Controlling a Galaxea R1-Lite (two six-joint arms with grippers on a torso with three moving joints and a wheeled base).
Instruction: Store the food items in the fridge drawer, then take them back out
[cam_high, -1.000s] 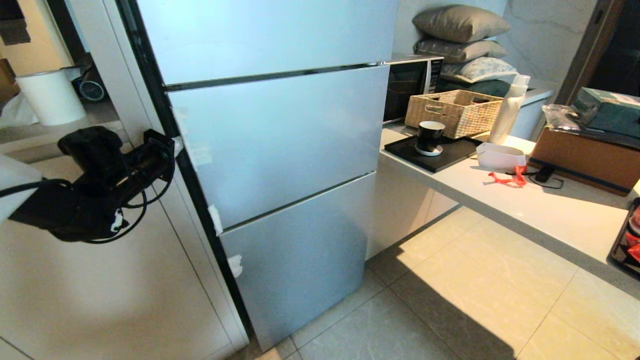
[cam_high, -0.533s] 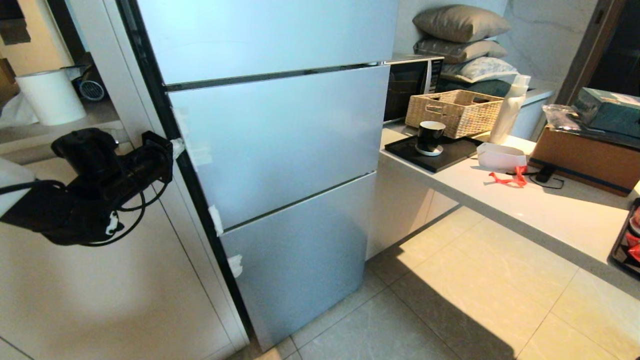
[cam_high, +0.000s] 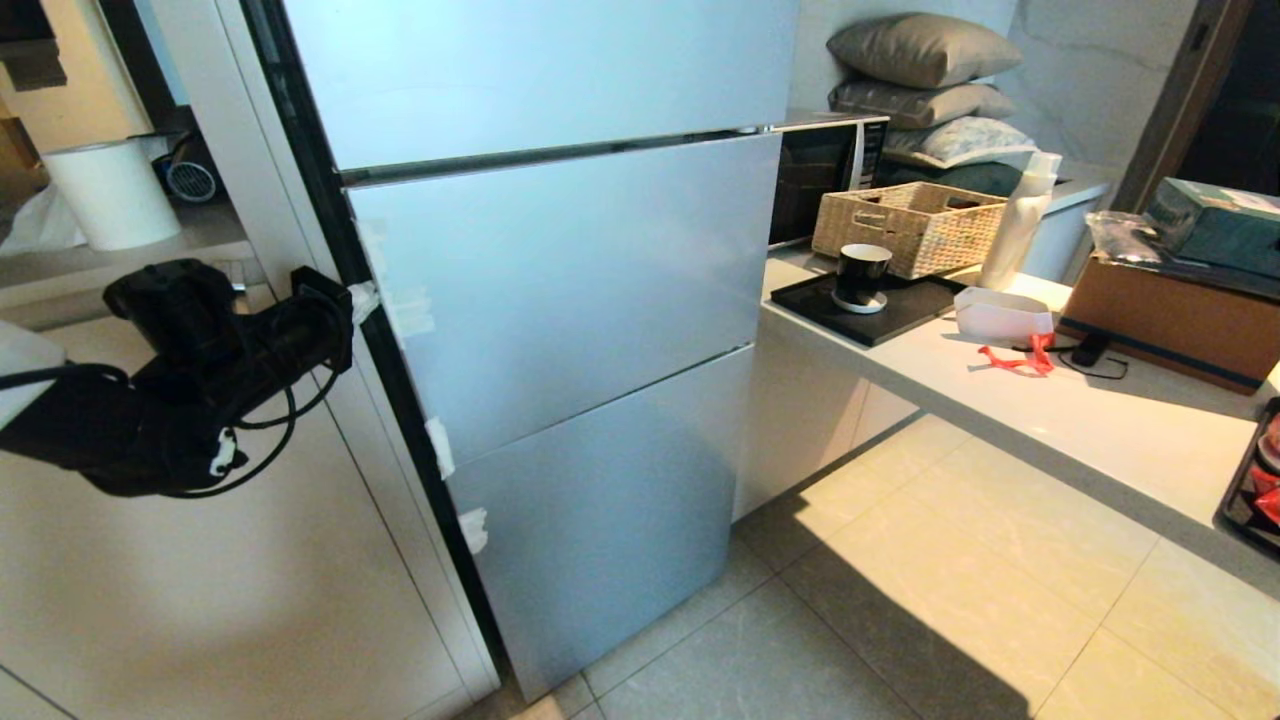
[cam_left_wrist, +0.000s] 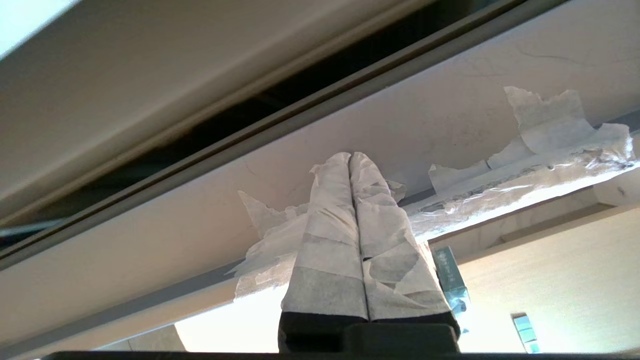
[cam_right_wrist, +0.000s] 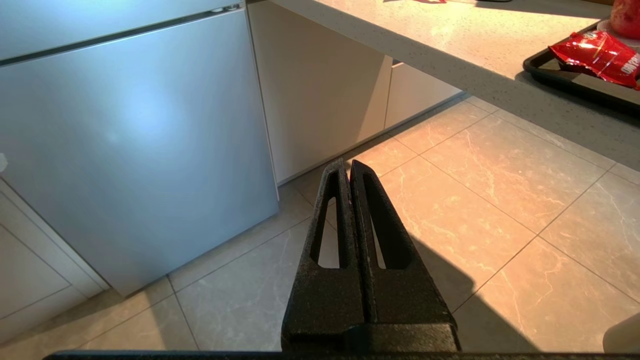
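The robot faces a tall silver-grey fridge whose flat door panels are closed except the middle one, which is slightly ajar; the fridge drawer is not visible in any view.

The left claw, its fingers wrapped in white tape, is clenched with the two fingers pressed together and nothing between them. In the left wrist view its tips sit right at the side edge of the middle door panel, among torn strips of white tape stuck along that edge; whether the tips touch the edge cannot be told. In the head view the black left arm reaches in from the left, with the left claw at the fridge's left edge, level with the upper part of the middle panel.

The right claw, bare black, is also clenched and empty. It hangs low over the beige tiled floor, in front of the bottom door panel.

To the right stands a pale stone worktop. At its near right end lies a black tray holding a red crinkled snack packet, with a red round piece at the picture's corner, partly cut off.
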